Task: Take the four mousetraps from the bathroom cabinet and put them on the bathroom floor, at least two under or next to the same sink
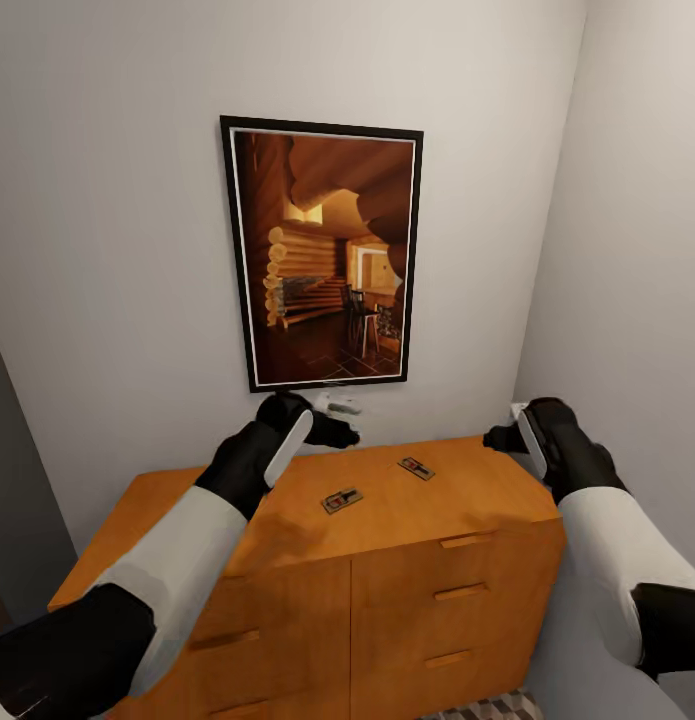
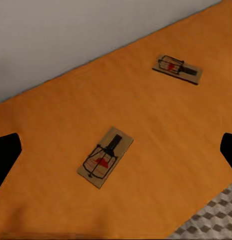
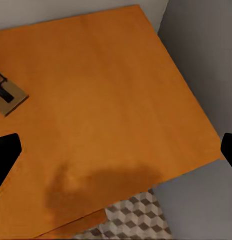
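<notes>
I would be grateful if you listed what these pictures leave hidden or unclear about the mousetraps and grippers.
- Two mousetraps lie on the cabinet top, one nearer, one farther.
- Right wrist view: a mousetrap is cut off by the edge.
- Head view: the left gripper fingers blur against the wall.

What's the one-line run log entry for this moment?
phase: reach | mousetraps: near one, far one, both on cabinet top | left end effector: open, above top | right end effector: open, empty
</notes>
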Robot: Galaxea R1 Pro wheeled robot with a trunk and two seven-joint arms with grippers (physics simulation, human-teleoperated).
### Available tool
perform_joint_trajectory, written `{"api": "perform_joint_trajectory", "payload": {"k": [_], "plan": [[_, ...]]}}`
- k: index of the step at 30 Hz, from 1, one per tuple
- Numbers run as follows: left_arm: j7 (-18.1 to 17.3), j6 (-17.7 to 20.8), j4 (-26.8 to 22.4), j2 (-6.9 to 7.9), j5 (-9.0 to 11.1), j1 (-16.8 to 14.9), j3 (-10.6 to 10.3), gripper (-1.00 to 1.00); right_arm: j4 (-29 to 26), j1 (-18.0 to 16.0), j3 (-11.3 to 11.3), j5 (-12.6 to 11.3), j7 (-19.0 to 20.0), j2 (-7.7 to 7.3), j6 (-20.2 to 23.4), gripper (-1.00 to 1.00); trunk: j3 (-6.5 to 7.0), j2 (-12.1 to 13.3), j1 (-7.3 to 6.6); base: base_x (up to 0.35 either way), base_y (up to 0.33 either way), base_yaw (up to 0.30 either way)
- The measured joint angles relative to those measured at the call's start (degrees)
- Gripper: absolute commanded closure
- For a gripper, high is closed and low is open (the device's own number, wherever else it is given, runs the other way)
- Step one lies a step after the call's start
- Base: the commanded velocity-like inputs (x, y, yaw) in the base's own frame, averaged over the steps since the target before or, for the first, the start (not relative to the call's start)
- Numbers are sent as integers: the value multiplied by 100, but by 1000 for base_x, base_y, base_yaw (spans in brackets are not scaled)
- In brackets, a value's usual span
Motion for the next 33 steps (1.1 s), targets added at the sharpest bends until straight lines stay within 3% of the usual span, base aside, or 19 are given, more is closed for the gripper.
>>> {"api": "perform_joint_trajectory", "payload": {"k": [5, 6, 9, 12, 20, 33], "plan": [[-54, -1186, 2136, 32, -38, -558, 164, -100, 1468, -396, 58, 312, -221, 403, -1142, -100, 0, -1, 0, 0, 0, 0], [-54, -1195, 2146, 32, -31, -561, 166, -100, 1476, -399, 58, 326, -222, 405, -1148, -100, 0, -2, -1, 0, 0, 0], [-105, -1848, 2851, 53, -85, -714, 212, -100, 2030, -495, 80, 398, -404, 599, -1644, -100, 0, -1, 0, 0, 0, 0], [-167, -2186, 3220, 75, -140, -795, 226, -100, 2336, -547, 90, 439, -560, 754, -1941, -100, 0, -2, -1, 0, 0, 0], [-516, -2437, 3514, 102, -221, -873, 241, -100, 2614, -594, 82, 465, -718, 920, -2211, -100, 0, -2, -1, 0, 0, 0], [-697, -2400, 3135, 99, -245, -887, 239, -100, 2662, -601, 83, 464, -695, 941, -2229, -100, 0, -2, -1, 3, 0, 0]]}}
